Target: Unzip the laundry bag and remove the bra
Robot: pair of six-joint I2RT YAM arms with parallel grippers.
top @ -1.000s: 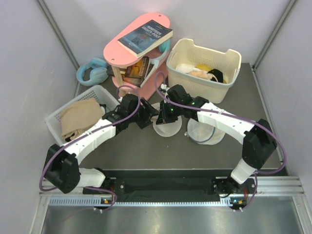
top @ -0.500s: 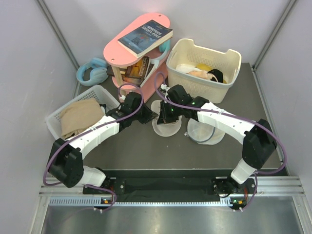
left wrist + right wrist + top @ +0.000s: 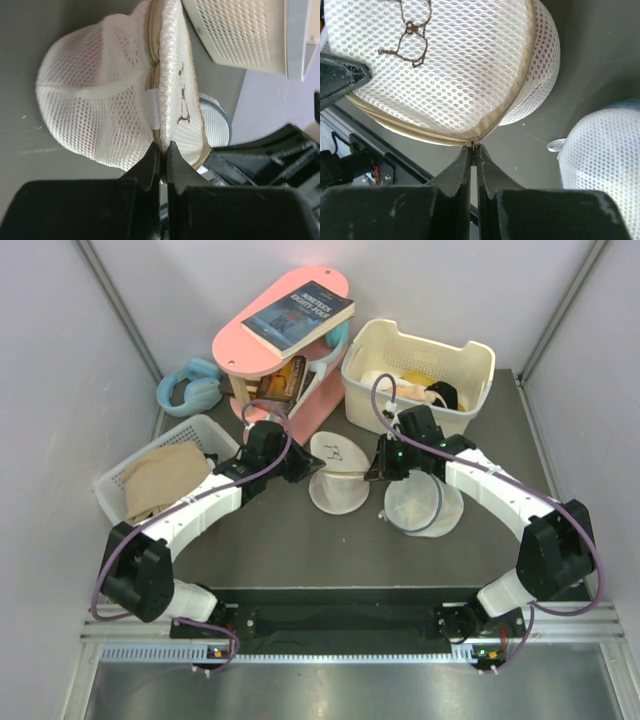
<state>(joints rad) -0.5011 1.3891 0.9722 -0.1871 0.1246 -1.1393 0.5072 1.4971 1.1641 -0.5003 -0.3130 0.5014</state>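
The laundry bag (image 3: 335, 488), a round cream mesh dome with a small bra drawing on its face, is held up over mid-table between the arms, its face tipped up. My left gripper (image 3: 306, 466) is shut on the bag's left rim; in the left wrist view the jaws (image 3: 161, 146) pinch the tan zipper band of the bag (image 3: 100, 90). My right gripper (image 3: 376, 468) is shut at the bag's right side. In the right wrist view its tips (image 3: 473, 147) clamp the zipper pull (image 3: 473, 144) on the bag (image 3: 445, 60). The bra is hidden.
A second round white mesh bag (image 3: 422, 508) lies just right of the bag, under my right arm. A cream basket (image 3: 352, 362) with clothes stands behind, a pink stand (image 3: 240, 340) with a book beside it. A white tray (image 3: 205, 428) of beige cloth sits left.
My left gripper has shut on the bag's rim. My right gripper has moved right with the zipper pull, and the bag's drawn face has tipped up into view.
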